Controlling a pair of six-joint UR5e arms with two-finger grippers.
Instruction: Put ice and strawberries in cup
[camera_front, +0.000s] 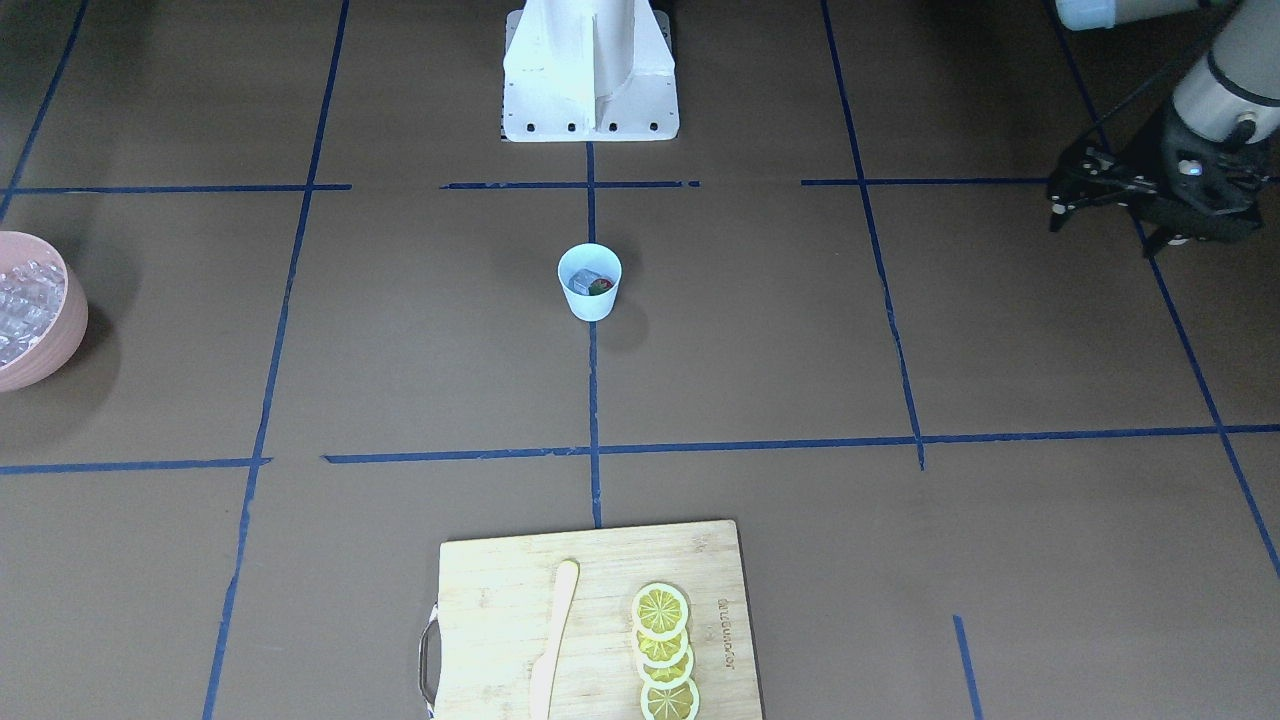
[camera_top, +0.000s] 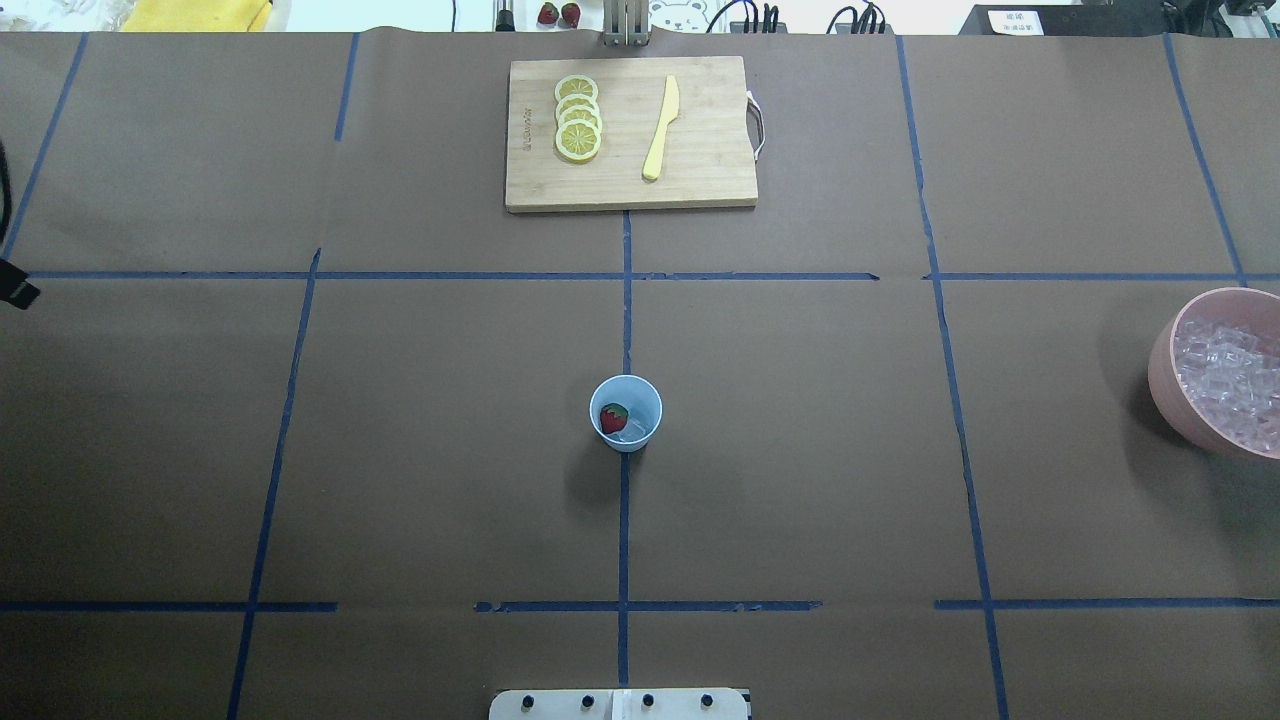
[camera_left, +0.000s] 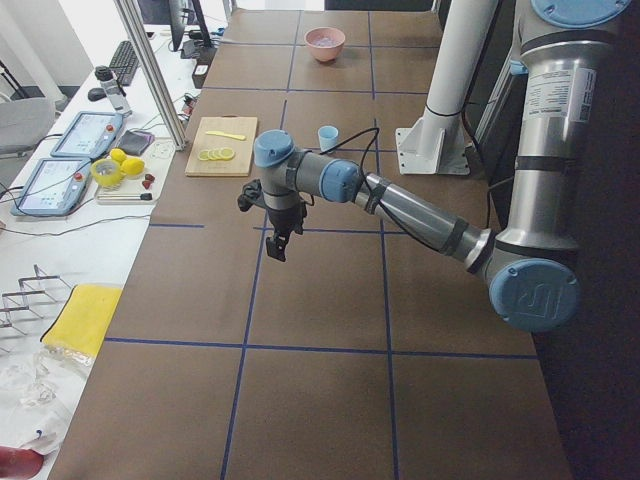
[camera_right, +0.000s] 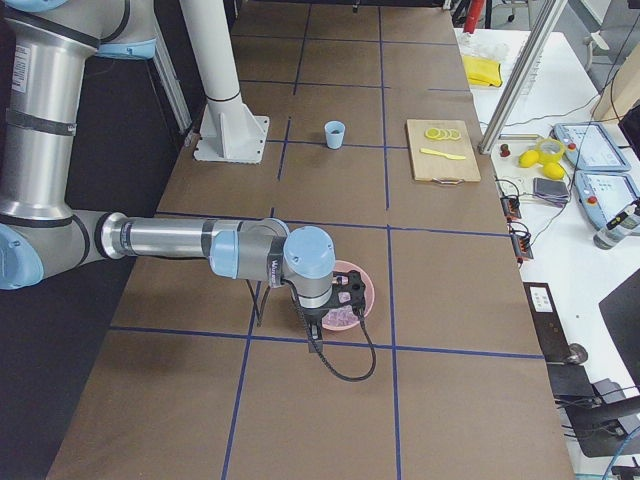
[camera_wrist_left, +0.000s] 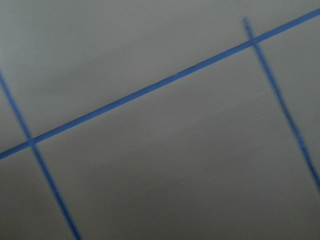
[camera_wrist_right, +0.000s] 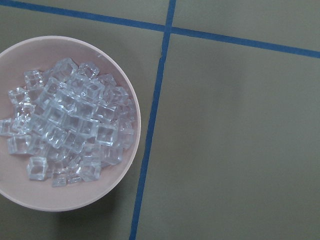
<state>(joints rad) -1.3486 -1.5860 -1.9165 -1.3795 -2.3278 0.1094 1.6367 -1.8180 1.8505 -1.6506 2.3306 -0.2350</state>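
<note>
The light-blue cup (camera_front: 590, 298) stands upright at the table's middle, also in the overhead view (camera_top: 640, 392). Inside it lie a red strawberry (camera_top: 613, 418) and a clear ice cube (camera_front: 582, 279). More ice (camera_wrist_right: 70, 120) fills the pink bowl (camera_top: 1165, 385) at the table's right end. My left gripper (camera_front: 1056, 205) hangs above bare table far to the left of the cup; its jaws look spread and empty. My right gripper (camera_right: 345, 300) hovers over the pink bowl (camera_right: 366, 283); it is open.
A wooden cutting board (camera_top: 700, 180) at the far side of the table carries several lemon slices (camera_top: 578, 118) and a yellow knife (camera_top: 660, 130). Blue tape lines grid the brown table. The robot's white base (camera_front: 590, 70) stands on the near side of the cup.
</note>
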